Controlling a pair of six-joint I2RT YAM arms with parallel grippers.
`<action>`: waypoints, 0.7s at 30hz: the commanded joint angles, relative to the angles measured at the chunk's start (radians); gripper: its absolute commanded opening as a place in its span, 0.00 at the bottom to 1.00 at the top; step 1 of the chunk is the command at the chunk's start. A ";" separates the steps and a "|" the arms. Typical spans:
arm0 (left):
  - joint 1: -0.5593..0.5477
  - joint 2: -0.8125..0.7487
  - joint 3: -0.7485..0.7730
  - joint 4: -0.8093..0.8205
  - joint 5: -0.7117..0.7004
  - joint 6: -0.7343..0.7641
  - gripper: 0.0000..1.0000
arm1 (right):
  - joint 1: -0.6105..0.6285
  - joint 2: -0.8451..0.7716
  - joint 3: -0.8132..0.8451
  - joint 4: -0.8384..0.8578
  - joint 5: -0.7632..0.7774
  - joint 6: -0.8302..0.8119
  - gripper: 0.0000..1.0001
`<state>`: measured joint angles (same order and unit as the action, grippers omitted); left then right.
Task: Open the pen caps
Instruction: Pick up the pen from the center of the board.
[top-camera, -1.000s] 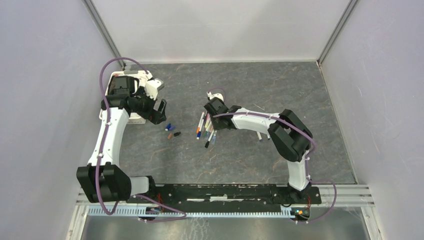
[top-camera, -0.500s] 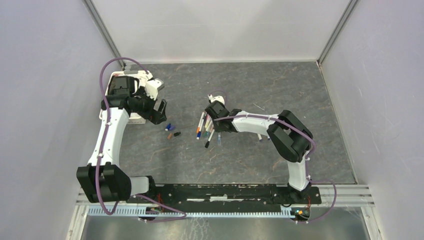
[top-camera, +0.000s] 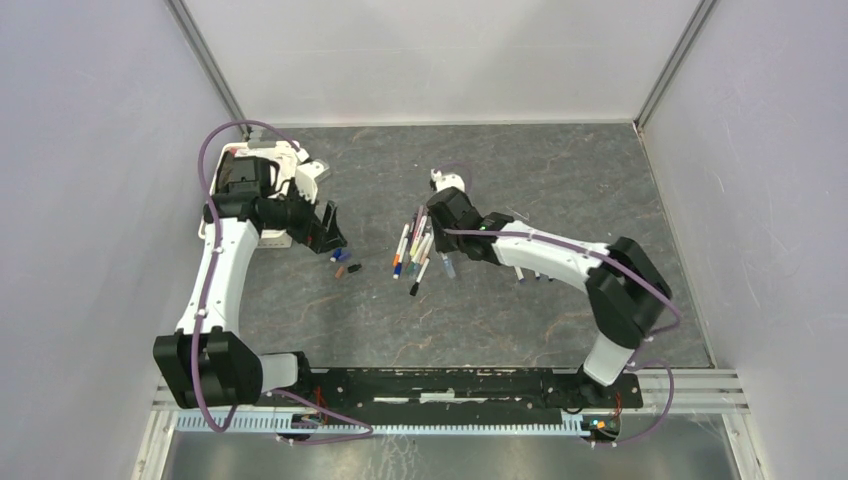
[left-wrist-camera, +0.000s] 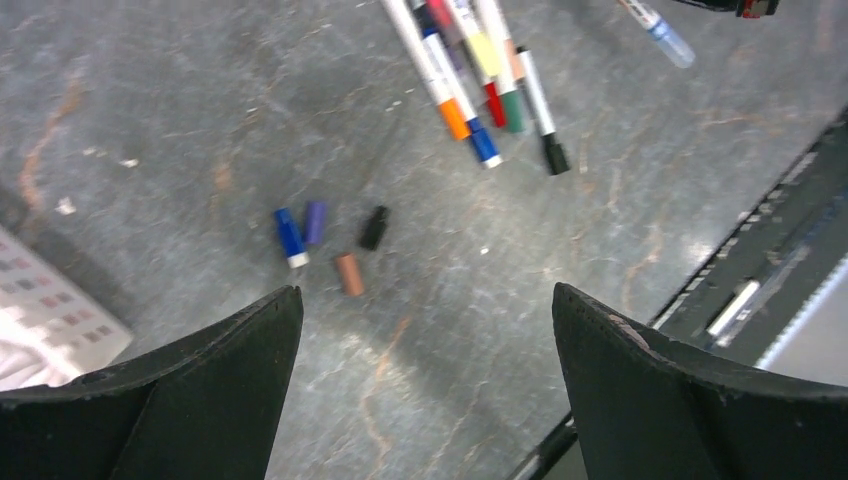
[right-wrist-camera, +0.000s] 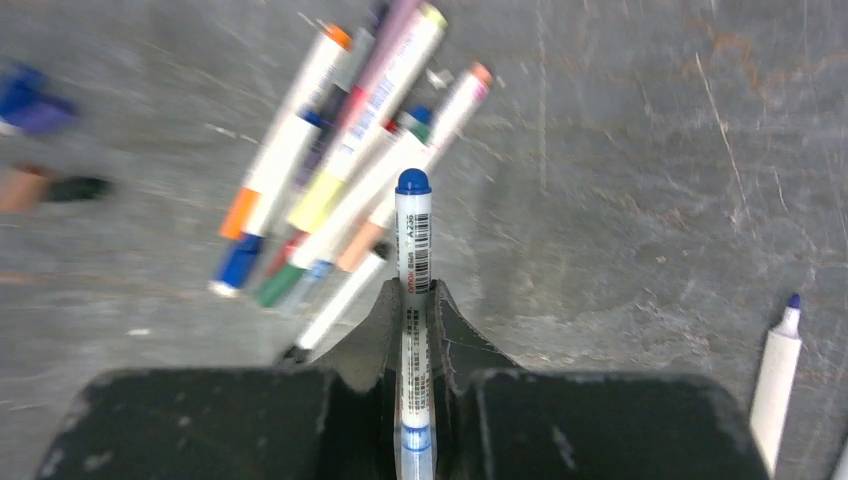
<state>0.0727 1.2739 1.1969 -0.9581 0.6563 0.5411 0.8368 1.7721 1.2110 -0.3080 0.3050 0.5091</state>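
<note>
Status: right tool (right-wrist-camera: 413, 298) pinching one pen (right-wrist-camera: 413, 240) by its barrel | left tool (left-wrist-camera: 427, 300) spread above four loose pen caps (left-wrist-camera: 290, 237) on desk (left-wrist-camera: 150, 120) | other caps seated on piled pens (left-wrist-camera: 470, 80) | judgement: caps light, stiff, probably slick; grip across cap sides, pull straight off barrel.

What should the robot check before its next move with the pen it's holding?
1. Right gripper shut on the blue-ended pen: ok.
2. Pen straight between the fingers, blue end poking out in front: ok.
3. Left gripper open, ready to grab: ok.
4. Left gripper close to the held pen: not ok, it hovers by the loose caps, away from the pen.
5. Held pen lifted clear of the pen pile: cannot tell.
6. Which end carries the cap: cannot tell.
</note>
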 joint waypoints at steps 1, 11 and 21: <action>0.006 -0.033 -0.018 -0.028 0.192 -0.063 1.00 | 0.012 -0.140 -0.016 0.173 -0.084 0.074 0.01; -0.046 -0.039 -0.056 -0.003 0.426 -0.093 1.00 | 0.103 -0.169 0.048 0.439 -0.052 0.233 0.00; -0.233 0.012 -0.084 0.104 0.371 -0.183 0.90 | 0.173 -0.142 0.078 0.556 0.077 0.279 0.00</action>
<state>-0.1276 1.2697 1.1213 -0.9203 1.0077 0.4290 0.9958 1.6066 1.2312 0.1608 0.3161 0.7460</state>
